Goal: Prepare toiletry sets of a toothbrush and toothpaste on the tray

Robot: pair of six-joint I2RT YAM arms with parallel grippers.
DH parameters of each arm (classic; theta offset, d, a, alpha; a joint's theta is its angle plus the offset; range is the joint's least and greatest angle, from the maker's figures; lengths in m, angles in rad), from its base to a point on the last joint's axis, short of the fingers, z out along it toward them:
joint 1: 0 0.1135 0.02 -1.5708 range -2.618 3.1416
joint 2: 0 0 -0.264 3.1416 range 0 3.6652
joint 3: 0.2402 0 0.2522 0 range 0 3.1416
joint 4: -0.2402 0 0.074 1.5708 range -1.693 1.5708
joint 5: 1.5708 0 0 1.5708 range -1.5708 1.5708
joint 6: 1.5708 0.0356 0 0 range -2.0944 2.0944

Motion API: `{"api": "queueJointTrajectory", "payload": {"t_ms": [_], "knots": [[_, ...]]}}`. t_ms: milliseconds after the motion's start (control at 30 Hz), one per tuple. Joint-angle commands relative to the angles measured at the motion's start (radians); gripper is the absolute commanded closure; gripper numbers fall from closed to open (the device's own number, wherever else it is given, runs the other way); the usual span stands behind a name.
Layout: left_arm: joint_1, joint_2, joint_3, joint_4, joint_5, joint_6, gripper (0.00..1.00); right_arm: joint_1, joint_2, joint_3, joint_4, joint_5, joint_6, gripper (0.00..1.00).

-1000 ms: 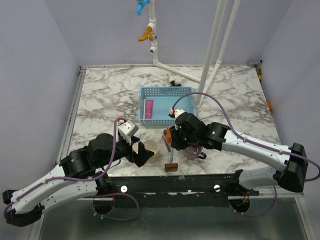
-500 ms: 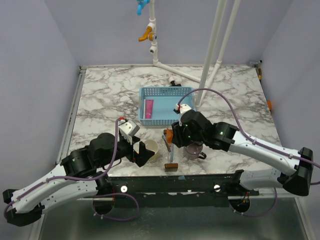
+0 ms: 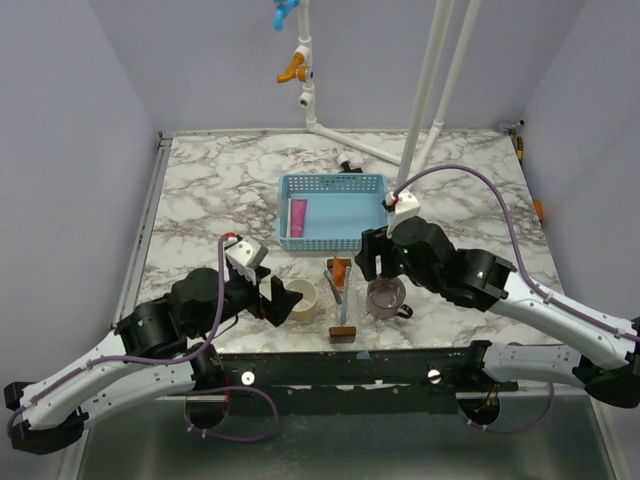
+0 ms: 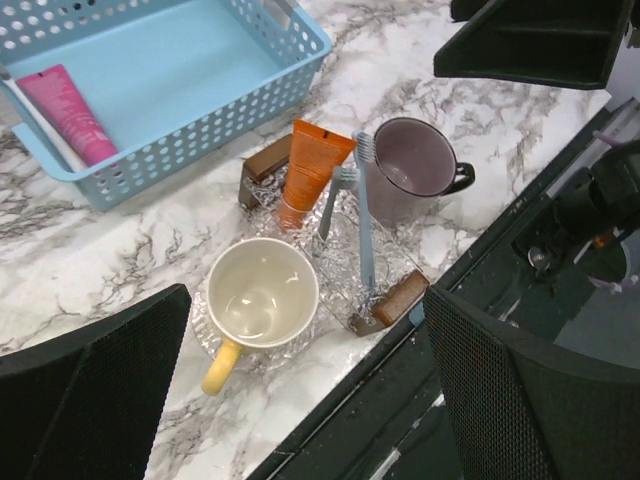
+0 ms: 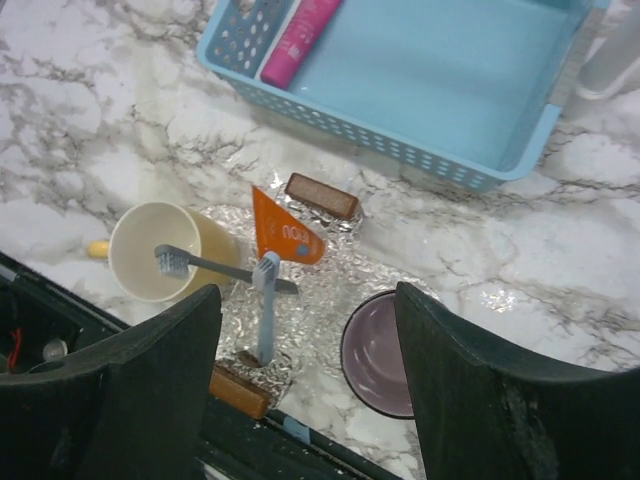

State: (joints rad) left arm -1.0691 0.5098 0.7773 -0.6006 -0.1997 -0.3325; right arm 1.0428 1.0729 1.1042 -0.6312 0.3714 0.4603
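The tray (image 3: pixel 333 314) is a crinkled clear dish with brown end handles near the table's front edge. The orange toothpaste (image 3: pixel 341 272) (image 4: pixel 308 170) (image 5: pixel 283 233) lies at its far end. A pale blue toothbrush (image 4: pixel 364 215) (image 5: pixel 265 310) lies lengthwise on the tray. A greyer toothbrush (image 4: pixel 333 200) (image 5: pixel 215 266) slants beside the tube. My right gripper (image 3: pixel 372 252) (image 5: pixel 300 300) hangs open above the tray and a purple cup, holding nothing. My left gripper (image 3: pixel 272 300) (image 4: pixel 305 300) is wide open over a cream cup, also holding nothing.
The cream cup (image 3: pixel 300 300) (image 4: pixel 262 295) with a yellow handle stands left of the tray. The purple cup (image 3: pixel 386 297) (image 5: pixel 380 355) stands right of it. Behind them is a blue basket (image 3: pixel 333 182) holding a pink tube (image 3: pixel 298 218). White pipes rise at the back.
My right gripper has opened and pulled back to the right and away from the tray, leaving the toothbrush there. The left arm has shifted slightly left.
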Motion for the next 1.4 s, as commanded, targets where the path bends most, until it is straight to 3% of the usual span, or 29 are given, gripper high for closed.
{"api": "queueJointTrajectory", "payload": {"t_ms": [0, 167, 300, 533, 800, 1133, 1367], "knots": [[-0.005, -0.037, 0.033, -0.014, -0.114, 0.009, 0.01, 0.008, -0.032, -0.027, -0.023, 0.188, 0.002, 0.24], [-0.005, -0.049, 0.031, -0.019, -0.149, 0.007, 0.01, 0.006, -0.056, -0.063, -0.027, 0.297, 0.013, 0.17], [-0.003, -0.058, 0.03, -0.025, -0.179, -0.002, 0.01, 0.007, -0.087, -0.083, -0.029, 0.364, 0.033, 0.0], [-0.004, -0.083, 0.021, -0.042, -0.26, -0.021, 0.01, 0.008, -0.133, -0.132, -0.041, 0.431, 0.113, 0.0], [-0.005, -0.14, -0.024, -0.059, -0.346, -0.082, 0.01, 0.007, -0.102, -0.153, -0.214, 0.619, 0.41, 0.0], [-0.004, -0.252, -0.064, -0.05, -0.429, -0.117, 0.01, 0.007, -0.113, -0.181, -0.298, 0.632, 0.483, 0.0], [-0.004, -0.291, -0.063, -0.057, -0.434, -0.116, 0.01, 0.007, -0.214, -0.222, -0.219, 0.607, 0.401, 0.0]]}}
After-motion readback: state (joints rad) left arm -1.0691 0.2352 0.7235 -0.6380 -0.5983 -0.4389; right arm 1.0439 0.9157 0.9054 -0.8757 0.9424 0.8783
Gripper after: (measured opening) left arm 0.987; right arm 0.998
